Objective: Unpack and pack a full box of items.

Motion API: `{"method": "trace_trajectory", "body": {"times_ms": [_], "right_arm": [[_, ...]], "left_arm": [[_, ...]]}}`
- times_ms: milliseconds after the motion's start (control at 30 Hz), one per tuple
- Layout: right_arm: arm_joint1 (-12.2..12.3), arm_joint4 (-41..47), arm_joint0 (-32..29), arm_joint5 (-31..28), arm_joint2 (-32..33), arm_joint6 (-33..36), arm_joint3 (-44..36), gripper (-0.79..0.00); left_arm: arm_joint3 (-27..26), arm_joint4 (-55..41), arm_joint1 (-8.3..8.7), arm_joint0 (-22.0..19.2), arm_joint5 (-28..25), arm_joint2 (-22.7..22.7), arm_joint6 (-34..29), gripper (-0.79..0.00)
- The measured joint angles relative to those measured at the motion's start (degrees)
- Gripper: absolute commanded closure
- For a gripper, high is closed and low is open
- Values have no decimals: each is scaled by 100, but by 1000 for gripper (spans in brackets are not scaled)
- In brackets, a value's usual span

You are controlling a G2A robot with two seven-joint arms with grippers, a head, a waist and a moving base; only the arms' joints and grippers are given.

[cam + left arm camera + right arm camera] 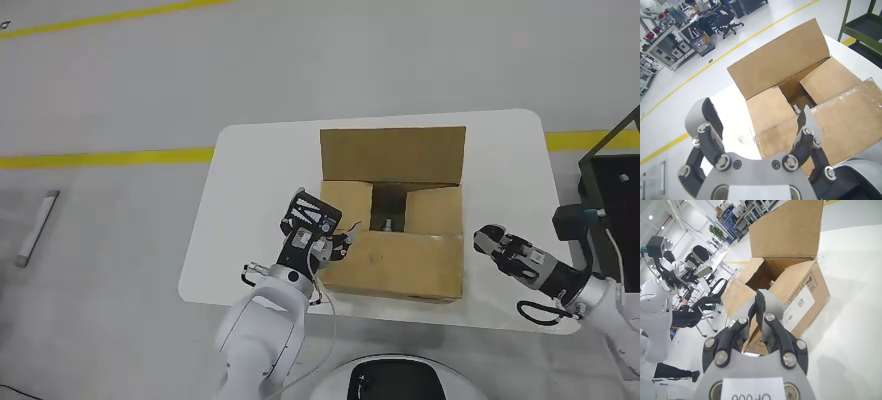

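Note:
A brown cardboard box [395, 225] stands in the middle of the white table [250, 200]. Its far flap [780, 56] stands up, both side flaps lie folded in, and the near taped flap [838, 121] lies flat. A small white item [796, 109] shows in the dark gap between the flaps. My left gripper [322, 228] is open at the box's near left corner, one finger [807, 121] over the near flap. My right gripper [490, 243] hangs shut and empty just off the box's right side, seen from its own wrist [758, 306].
A dark green shelf frame [605, 170] stands past the table's right edge. A strip of loose clear tape [745, 136] lies on the table beside the box's left corner. Bare table lies left and right of the box.

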Motion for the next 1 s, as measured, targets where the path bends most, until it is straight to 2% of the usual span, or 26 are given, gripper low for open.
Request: {"method": "trace_trajectory", "body": {"times_ms": [300, 633, 1000], "right_arm": [[33, -269, 120, 71, -221, -21, 87, -289], [74, -338, 99, 39, -369, 25, 132, -283], [197, 539, -231, -507, -57, 798, -128, -308]], "left_arm": [[0, 0, 0, 0, 0, 0, 0, -785], [0, 0, 0, 0, 0, 0, 0, -785], [0, 0, 0, 0, 0, 0, 0, -785]]}}
